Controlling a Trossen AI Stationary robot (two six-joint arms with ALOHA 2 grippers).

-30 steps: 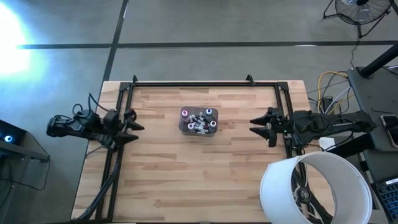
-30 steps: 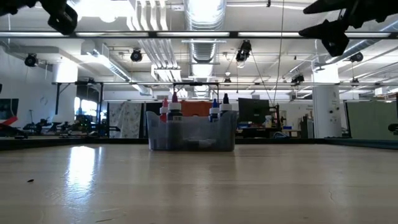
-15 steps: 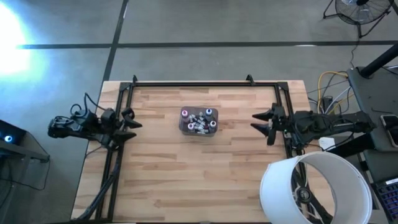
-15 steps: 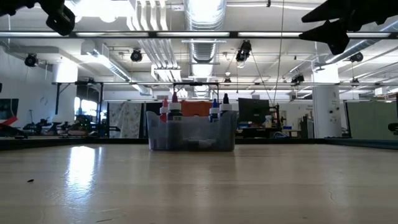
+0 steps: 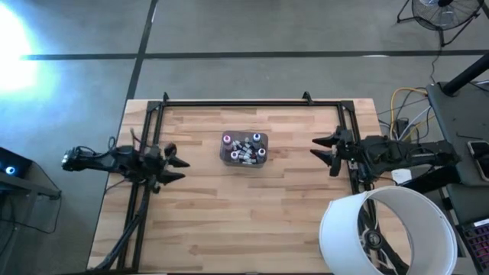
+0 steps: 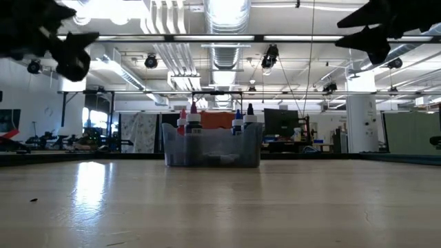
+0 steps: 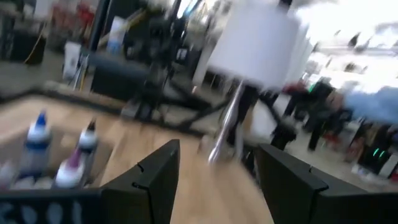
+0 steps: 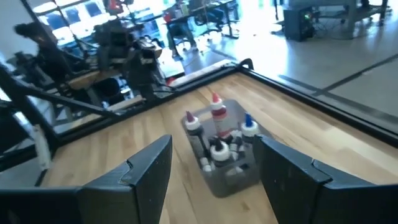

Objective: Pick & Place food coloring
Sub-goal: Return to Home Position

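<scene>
1. The food coloring bottles [image 5: 244,147] are contained in the grey tub [image 5: 225,158], shown at upper centre of the table [image 5: 229,221].
2. The left gripper [image 5: 182,169] is held at centre left, fingers apart and empty.
3. The right gripper [image 5: 317,147] is held at centre right, likewise spread and empty.

A light wooden plank bench [image 5: 229,214] carries a grey see-through tub [image 6: 212,155] near its middle, nearer the edge with the cross rail of a black metal frame [image 5: 229,102]. That frame also runs down both sides.
</scene>
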